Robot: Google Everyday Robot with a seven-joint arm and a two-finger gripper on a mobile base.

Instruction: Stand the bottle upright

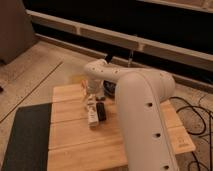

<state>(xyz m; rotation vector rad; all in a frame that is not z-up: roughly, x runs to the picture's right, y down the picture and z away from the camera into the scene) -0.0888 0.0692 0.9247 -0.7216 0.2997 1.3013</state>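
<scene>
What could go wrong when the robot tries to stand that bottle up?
The pincer hovers just over the far end of the bottle, which lies flat on the wooden table. The black bar lies right beside it, so the pincer might nudge or grab that too. The bottle is slim, so it might roll away or topple once stood.

1. A pale wooden bench [75, 145] made of slats carries the things.
2. A small, slim, whitish plastic bottle [92, 117] lies on its side near the bench's middle, with a flat black rectangular bar [102, 112] just beside it.
3. The gripper [91, 100] hangs over the bottle's far end.
</scene>
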